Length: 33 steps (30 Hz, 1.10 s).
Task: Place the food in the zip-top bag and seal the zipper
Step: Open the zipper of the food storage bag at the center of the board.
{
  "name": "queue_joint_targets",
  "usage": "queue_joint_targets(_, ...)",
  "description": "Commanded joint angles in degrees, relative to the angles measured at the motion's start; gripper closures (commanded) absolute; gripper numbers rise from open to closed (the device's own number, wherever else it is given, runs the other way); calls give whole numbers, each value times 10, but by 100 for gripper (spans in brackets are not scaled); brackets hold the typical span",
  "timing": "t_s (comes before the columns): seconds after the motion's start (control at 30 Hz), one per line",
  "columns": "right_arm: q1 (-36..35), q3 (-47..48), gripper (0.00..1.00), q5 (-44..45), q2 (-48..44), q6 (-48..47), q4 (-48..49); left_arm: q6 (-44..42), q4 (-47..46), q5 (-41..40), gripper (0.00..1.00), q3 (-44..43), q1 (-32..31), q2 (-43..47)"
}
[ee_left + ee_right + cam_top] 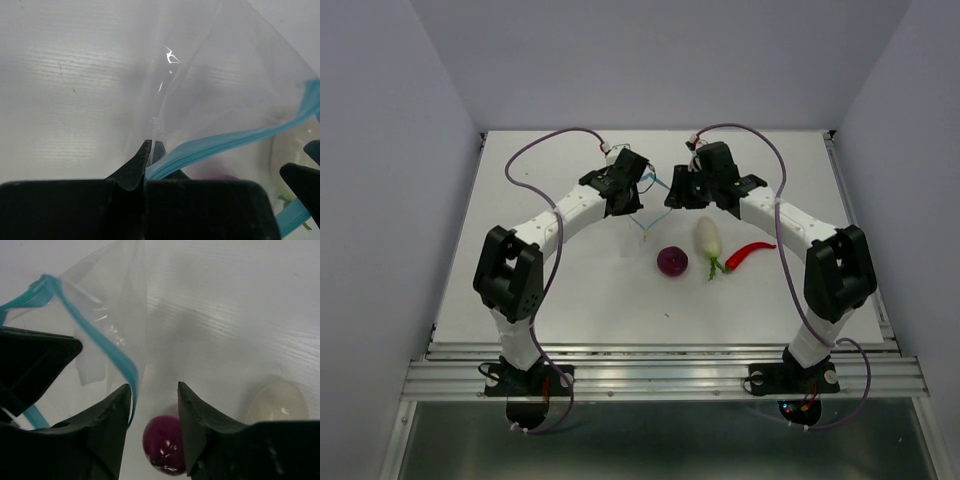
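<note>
The clear zip-top bag [645,212] hangs between my two grippers above the white table. My left gripper [150,151] is shut on the bag's edge partway along the light blue zipper [230,142]. My right gripper [154,390] is open, and the zipper [100,340] runs along the inside of its left finger. The dark purple ball [672,262] lies on the table below the right gripper and shows between its fingers [162,442]. The white radish [708,238] and the red chili [750,254] lie just to its right.
The table [550,290] is white, with grey walls on three sides and a metal rail along the near edge [660,375]. Both arms arch inward and their wrists meet near the back middle. Purple cables loop behind them.
</note>
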<state>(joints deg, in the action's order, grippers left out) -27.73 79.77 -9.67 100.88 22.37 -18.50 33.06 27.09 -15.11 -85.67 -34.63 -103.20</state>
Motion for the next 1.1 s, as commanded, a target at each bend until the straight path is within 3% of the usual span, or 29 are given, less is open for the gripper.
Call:
queue_joint_targets(0.0,4,11,46,-90,-42,-16,58,-5,24,-13,100,-40,-1,-2)
queue_joint_targets(0.07,4,17,27,-110,-49,-8,68,-5,36,-18,100,-50,-2,-13)
queue_joint_targets(0.1,4,20,9,-111,-52,-3,68,-5,38,-19,100,-53,-3,-18)
queue_joint_targets(0.13,4,20,0,-112,-56,-4,68,-5,40,-20,100,-54,-3,-20)
queue_joint_targets(0.27,4,1,0,-87,-87,-5,67,-4,40,-20,100,-56,-3,-21)
queue_joint_targets(0.5,4,-134,0,-23,-174,-12,66,-15,29,-10,100,-49,-3,-16)
queue_joint_targets(0.63,-10,-202,0,-38,-209,-50,53,-23,15,-3,100,-36,-3,-4)
queue_joint_targets(0.77,-60,-215,0,-7,-207,-69,30,-25,8,2,100,-27,-3,-1)
queue_joint_targets(0.9,-66,-231,0,49,-197,-55,35,-25,5,3,100,-23,-3,3)
queue_joint_targets(1.07,-77,-233,0,57,-161,-48,45,-25,0,4,100,-13,-3,8)
